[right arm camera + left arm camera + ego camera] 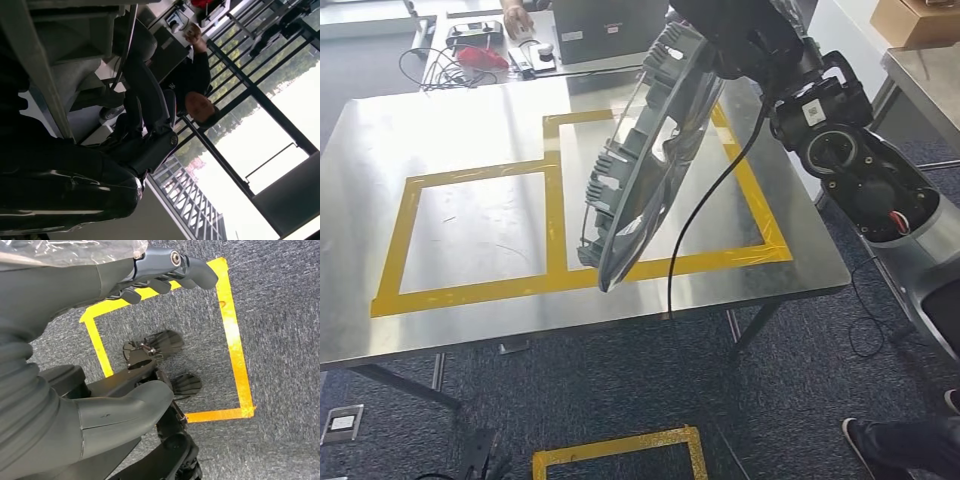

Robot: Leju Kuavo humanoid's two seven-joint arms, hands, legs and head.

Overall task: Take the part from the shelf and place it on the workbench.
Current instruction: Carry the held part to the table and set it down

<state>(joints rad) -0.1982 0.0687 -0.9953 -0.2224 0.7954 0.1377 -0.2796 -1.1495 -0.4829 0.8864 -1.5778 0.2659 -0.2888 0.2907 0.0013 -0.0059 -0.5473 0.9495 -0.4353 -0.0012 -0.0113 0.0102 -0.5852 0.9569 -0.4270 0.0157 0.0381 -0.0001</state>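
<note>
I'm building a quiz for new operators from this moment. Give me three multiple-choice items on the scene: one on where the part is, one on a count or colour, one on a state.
1. Where is the part?
A. Flat on the floor
B. Held above the workbench
C. Lying inside a drawer

2. How many taped boxes are marked on the workbench?
A. Two
B. Five
C. None

3. What is the state of the part?
A. Lying flat on the steel
B. Broken into pieces
C. Tilted on edge in the right hand

Answers: 1 B, the head view shows it hanging over the bench top. 2 A, yellow tape frames two boxes side by side. 3 C, it stands steeply with its lower end off the surface, carried from its top end.
</note>
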